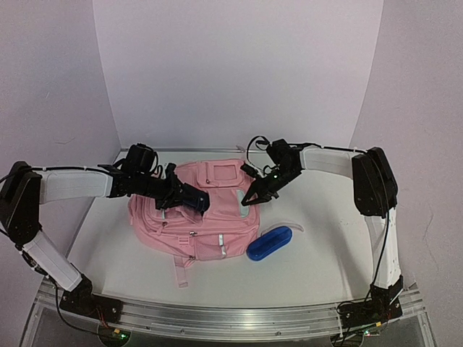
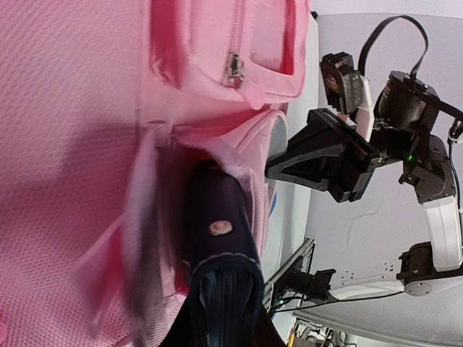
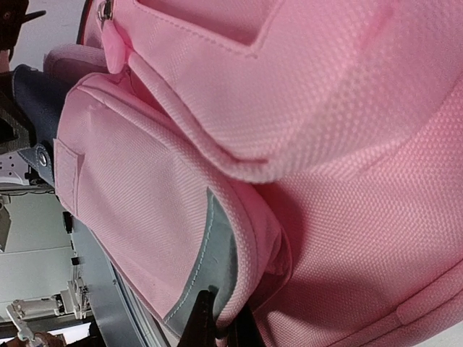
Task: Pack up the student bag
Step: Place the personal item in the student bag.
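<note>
The student bag (image 1: 217,217) is a big pink backpack lying flat mid-table. My left gripper (image 1: 176,194) is shut on a dark navy pouch (image 1: 192,198). In the left wrist view the navy pouch (image 2: 221,231) points into an open pocket of the bag (image 2: 87,144), its far end just inside the gap. The pouch hides most of my left gripper (image 2: 224,329) there. My right gripper (image 1: 251,198) is shut on the pocket's rim at the bag's right side. In the right wrist view my right gripper (image 3: 221,329) pinches the pink, grey-trimmed pocket edge (image 3: 217,246), and the pouch (image 3: 36,108) shows at the left.
A blue oval case (image 1: 268,242) with a thin white cord lies on the table just right of the bag. White walls close off the back and both sides. In the left wrist view the right arm (image 2: 340,159) hangs close beside the pocket.
</note>
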You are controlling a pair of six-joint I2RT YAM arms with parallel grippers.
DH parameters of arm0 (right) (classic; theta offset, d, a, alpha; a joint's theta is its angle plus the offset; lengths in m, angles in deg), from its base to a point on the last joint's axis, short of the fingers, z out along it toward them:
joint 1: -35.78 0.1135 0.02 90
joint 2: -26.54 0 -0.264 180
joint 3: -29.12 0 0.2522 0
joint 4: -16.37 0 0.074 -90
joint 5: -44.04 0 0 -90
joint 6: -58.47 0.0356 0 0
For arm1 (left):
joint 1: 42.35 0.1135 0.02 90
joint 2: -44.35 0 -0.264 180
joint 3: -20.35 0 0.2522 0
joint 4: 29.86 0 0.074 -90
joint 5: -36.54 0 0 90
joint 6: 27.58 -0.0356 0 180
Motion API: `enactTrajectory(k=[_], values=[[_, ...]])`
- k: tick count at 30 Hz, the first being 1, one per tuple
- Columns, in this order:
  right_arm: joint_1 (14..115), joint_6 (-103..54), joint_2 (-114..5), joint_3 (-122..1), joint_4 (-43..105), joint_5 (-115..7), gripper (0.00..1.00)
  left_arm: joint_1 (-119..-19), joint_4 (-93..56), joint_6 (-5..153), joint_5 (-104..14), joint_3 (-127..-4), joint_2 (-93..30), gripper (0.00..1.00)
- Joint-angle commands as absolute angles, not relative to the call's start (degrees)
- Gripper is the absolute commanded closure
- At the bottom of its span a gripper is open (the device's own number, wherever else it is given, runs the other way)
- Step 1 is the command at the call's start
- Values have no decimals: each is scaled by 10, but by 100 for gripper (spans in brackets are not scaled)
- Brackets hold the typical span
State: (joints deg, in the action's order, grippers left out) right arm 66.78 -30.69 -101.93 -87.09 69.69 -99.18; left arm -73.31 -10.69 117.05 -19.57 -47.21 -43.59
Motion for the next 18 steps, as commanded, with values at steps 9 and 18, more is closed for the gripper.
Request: enactTrajectory(k=[9, 18], values=[[694, -351, -1022, -874, 714, -989, 100, -759, -181, 1156, -93, -541, -374, 100], [694, -357, -1023, -871, 719, -995, 100, -732, -219, 1203, -225, -383, -400, 100]])
